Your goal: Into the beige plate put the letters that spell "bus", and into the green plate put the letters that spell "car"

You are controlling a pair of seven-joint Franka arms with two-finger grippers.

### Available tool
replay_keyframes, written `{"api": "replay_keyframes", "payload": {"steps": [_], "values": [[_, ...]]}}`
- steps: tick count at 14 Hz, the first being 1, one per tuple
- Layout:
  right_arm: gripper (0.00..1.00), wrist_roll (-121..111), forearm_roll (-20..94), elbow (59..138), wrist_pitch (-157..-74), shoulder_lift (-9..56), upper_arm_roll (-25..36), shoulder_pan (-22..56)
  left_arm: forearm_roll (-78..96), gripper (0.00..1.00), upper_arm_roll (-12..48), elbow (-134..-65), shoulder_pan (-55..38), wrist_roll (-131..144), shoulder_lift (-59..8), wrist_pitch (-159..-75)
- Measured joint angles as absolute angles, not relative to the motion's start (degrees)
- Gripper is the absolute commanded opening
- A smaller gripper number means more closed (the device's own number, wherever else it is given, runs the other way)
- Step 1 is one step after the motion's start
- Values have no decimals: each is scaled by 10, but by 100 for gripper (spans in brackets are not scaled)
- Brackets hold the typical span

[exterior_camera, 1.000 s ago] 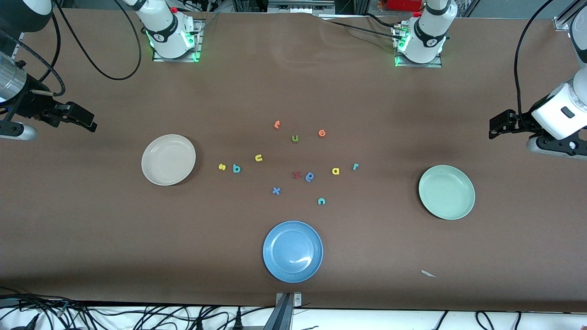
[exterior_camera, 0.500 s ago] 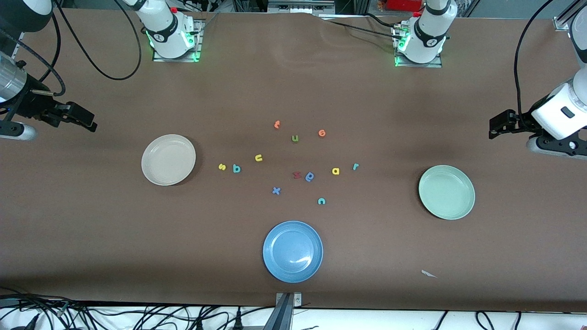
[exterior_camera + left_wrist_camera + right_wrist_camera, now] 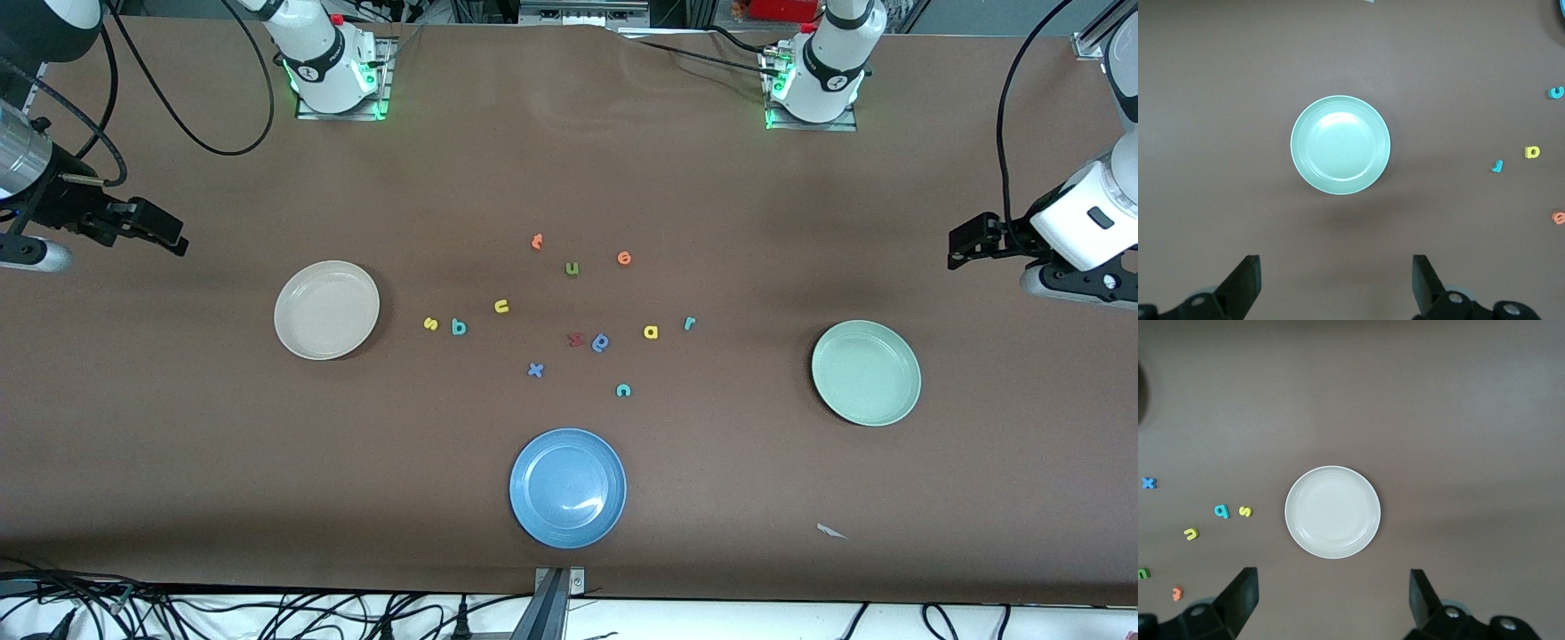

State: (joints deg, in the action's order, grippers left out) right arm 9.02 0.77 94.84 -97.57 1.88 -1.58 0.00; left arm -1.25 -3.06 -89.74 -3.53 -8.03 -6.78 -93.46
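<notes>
Left tool (image 3: 1336, 287) open, right tool (image 3: 1335, 603) open — both raised

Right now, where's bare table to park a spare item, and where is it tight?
Free: the brown strip between the beige plate and yellow s; the wider stretch between the light teal-blue r and green plate; and either side of the blue plate. Crowded: the letter cluster mid-table, from the orange letter to teal c.
</notes>
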Motion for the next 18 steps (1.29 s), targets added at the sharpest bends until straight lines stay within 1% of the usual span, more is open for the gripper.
{"api": "replay_keyframes", "payload": {"steps": [18], "values": [[100, 93, 8, 948, -966, 19, -16, 0, -12, 100, -31, -897, -35, -81, -68, -935]]}}
